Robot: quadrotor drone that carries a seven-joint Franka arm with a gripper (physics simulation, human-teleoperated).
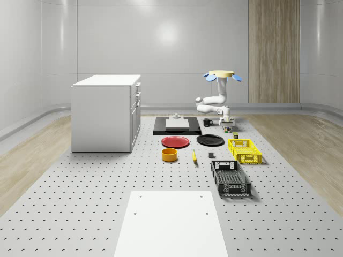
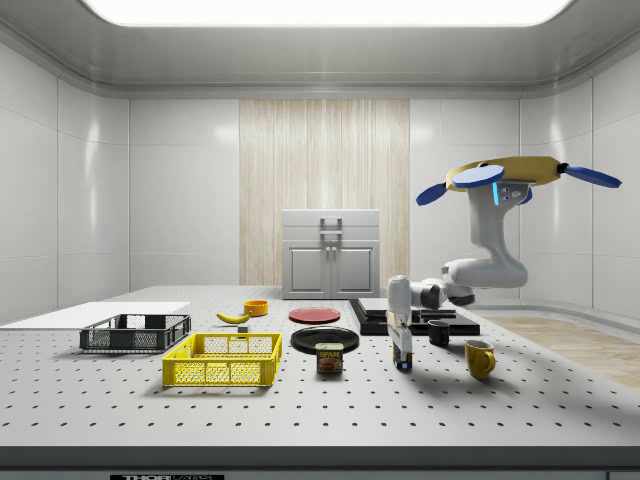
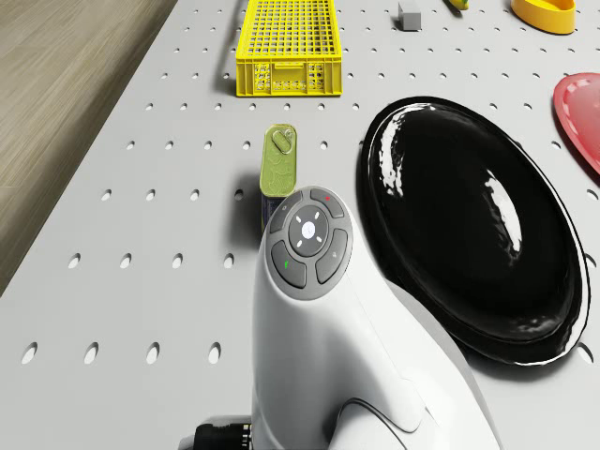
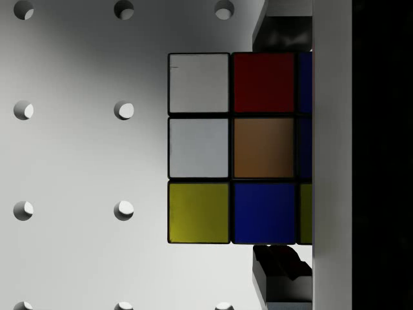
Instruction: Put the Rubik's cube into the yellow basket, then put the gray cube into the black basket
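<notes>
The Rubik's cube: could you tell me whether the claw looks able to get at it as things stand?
Probably yes. The claw is right down at the Rubik's cube, which sits close in front of the wrist camera, with nothing between them. The drone hovers above the table there.

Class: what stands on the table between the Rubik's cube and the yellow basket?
A small can; the side view shows it between the Rubik's cube and the yellow basket.

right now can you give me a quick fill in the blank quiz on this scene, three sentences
1. The gripper is down at the ____ cube.
2. The yellow basket lies between the black plate and the ____ basket.
3. The orange bowl sits in front of the ____ plate.

Missing words: Rubik's; black; red
</notes>
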